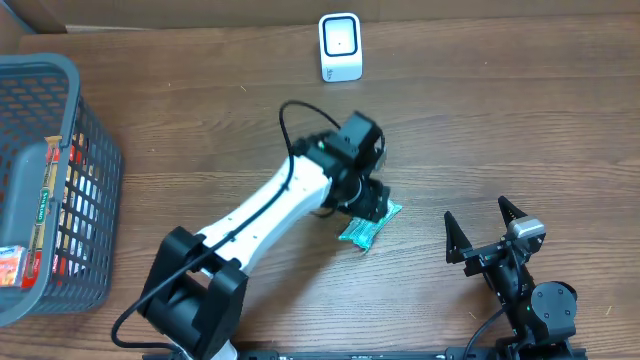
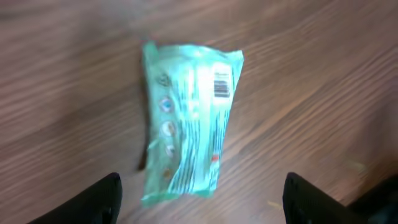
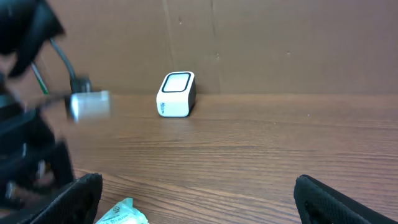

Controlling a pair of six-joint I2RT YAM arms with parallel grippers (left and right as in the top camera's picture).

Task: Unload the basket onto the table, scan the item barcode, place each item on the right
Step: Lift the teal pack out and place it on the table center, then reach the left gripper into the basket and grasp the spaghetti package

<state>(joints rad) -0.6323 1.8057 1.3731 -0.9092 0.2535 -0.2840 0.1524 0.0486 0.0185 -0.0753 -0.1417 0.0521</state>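
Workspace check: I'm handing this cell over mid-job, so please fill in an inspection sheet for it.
Surface: wood-grain table.
Job's things: green packet lies flat, barcode facing up; white scanner stands near the back.
Clutter: grey basket at the left, holding packaged goods.
Grippers: left gripper open above the packet; right gripper open, empty.
Cables: black cable loops off the left arm.
Surroundings: cardboard wall behind the scanner.
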